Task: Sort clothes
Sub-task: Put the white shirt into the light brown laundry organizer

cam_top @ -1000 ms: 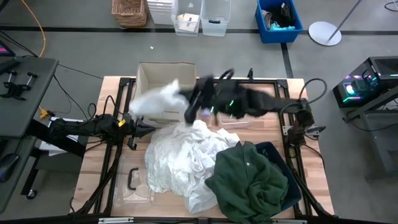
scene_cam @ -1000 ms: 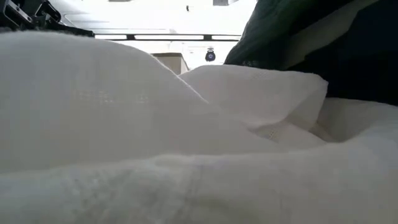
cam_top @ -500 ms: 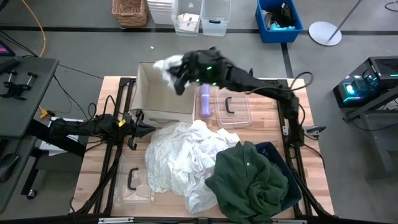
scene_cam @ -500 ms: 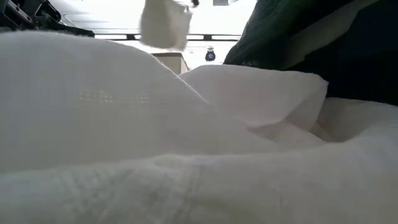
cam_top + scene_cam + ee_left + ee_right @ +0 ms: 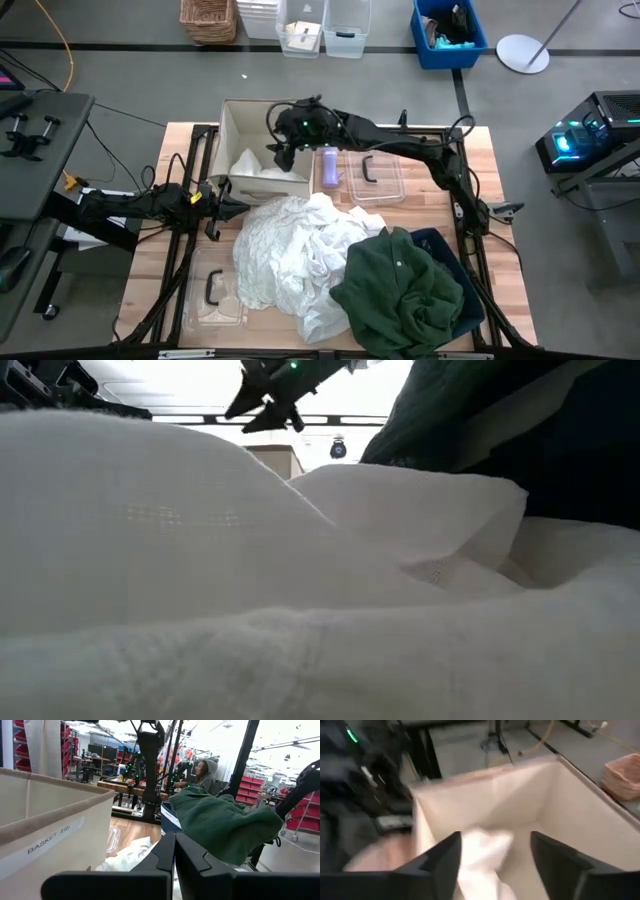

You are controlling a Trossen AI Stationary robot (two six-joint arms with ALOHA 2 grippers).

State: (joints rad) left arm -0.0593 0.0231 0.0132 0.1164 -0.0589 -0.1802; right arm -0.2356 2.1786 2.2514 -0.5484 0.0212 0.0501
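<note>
My right gripper [image 5: 283,150] hangs over the beige basket [image 5: 232,115] with its fingers spread wide and nothing between them, and the white piece [image 5: 252,165] lies crumpled on the basket floor directly below, so that item looks sorted. What I reckon comes next is the white heap [image 5: 285,250] on the table, just on the near side of the basket, with the dark green shirt [image 5: 400,290] beyond it toward the right. My left gripper [image 5: 222,207], fingers pressed together and empty, sits at the heap's left edge, nearer than the right.
</note>
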